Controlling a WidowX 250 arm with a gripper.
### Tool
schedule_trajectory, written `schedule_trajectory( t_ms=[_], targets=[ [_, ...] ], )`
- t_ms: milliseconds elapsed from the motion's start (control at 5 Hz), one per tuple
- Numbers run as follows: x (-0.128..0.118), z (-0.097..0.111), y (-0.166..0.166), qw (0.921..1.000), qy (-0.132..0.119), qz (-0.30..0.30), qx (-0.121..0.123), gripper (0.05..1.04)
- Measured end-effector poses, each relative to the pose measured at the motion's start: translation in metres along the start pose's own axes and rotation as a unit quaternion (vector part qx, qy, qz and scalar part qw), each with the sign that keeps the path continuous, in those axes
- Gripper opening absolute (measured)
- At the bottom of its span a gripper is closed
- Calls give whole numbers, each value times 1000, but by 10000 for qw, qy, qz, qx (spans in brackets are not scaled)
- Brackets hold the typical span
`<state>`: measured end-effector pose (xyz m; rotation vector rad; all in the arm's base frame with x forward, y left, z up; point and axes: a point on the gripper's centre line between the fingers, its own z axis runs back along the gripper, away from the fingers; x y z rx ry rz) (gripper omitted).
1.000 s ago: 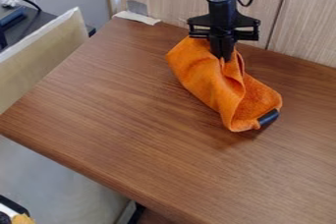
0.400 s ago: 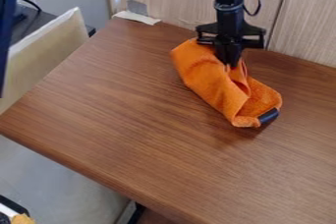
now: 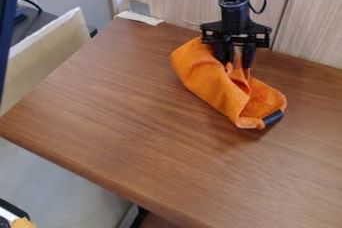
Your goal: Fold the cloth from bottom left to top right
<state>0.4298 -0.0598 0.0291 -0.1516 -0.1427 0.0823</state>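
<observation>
The black gripper (image 3: 235, 63) hangs at the upper right of the table, over the cloth's upper part. Its fingers stand apart, with a raised fold of orange fabric between them and touching neither side firmly as far as can be told. The orange cloth (image 3: 210, 83) lies folded and bunched, running from upper left to lower right. A dark patch (image 3: 273, 117) shows at its lower right corner. The cloth's underside and the part behind the gripper are hidden.
The brown wooden table (image 3: 127, 122) extends left and in front of the cloth. A pale wood panel wall (image 3: 307, 22) rises close behind the gripper. White tape (image 3: 139, 18) lies at the back edge, and a beige board (image 3: 40, 54) stands beyond the left edge.
The gripper first moved slightly right and down with the pinched cloth, drawing its lower end up a little. Since then its fingers have opened, and the fabric between them has loosened.
</observation>
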Motion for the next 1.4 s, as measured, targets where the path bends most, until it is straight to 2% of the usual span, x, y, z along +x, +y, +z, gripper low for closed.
schedule_trajectory(
  t_ms=[200,400,600,800,1000,1200,1400],
  targets=[
    [-2,0,0,10000,45,-66,10,1003],
    [2,17,2,9998,-143,-50,132,1003],
    [0,36,0,9995,-278,-110,114,1000],
    [-7,63,3,9987,-400,-203,257,1000],
    [-16,102,4,9961,-731,-337,352,1000],
    [-32,132,3,9945,-903,-409,329,1000],
    [-32,134,4,9943,-935,-397,328,1000]
  ],
)
